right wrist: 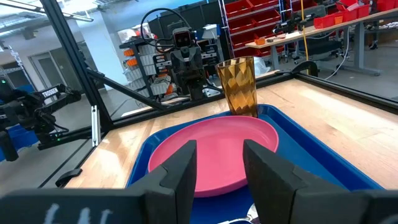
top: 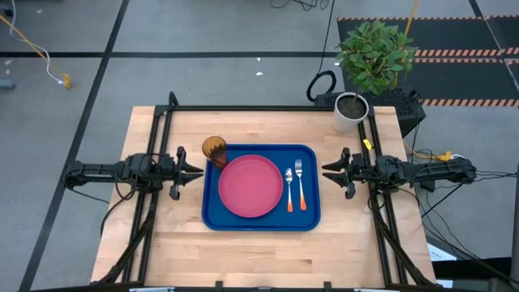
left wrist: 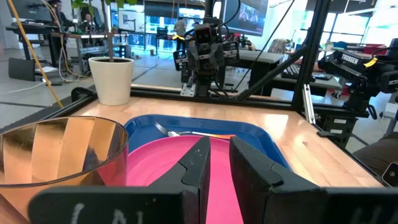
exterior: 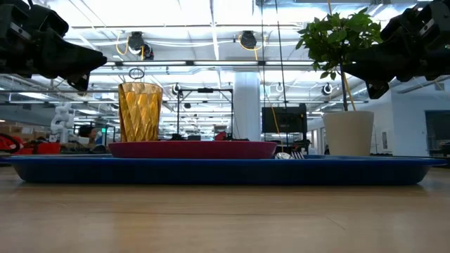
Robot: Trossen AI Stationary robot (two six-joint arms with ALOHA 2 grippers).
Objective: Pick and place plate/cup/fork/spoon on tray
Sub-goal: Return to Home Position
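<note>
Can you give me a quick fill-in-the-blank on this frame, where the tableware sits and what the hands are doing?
1. The plate lies on the blue ____.
2. The fork and spoon lie side by side to the ____ of the plate in the high view.
3. The cup stands at the tray's far-left ____.
4. The left hand and right hand both hold ____.

Missing words: tray; right; corner; nothing

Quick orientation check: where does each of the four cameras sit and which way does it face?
High: overhead, straight down; tray, both arms.
Low: table height, level across the plate; both arms above.
Left wrist: behind left end effector, facing right arm.
Right wrist: behind right end effector, facing left arm.
Shared: cup shows in all.
</note>
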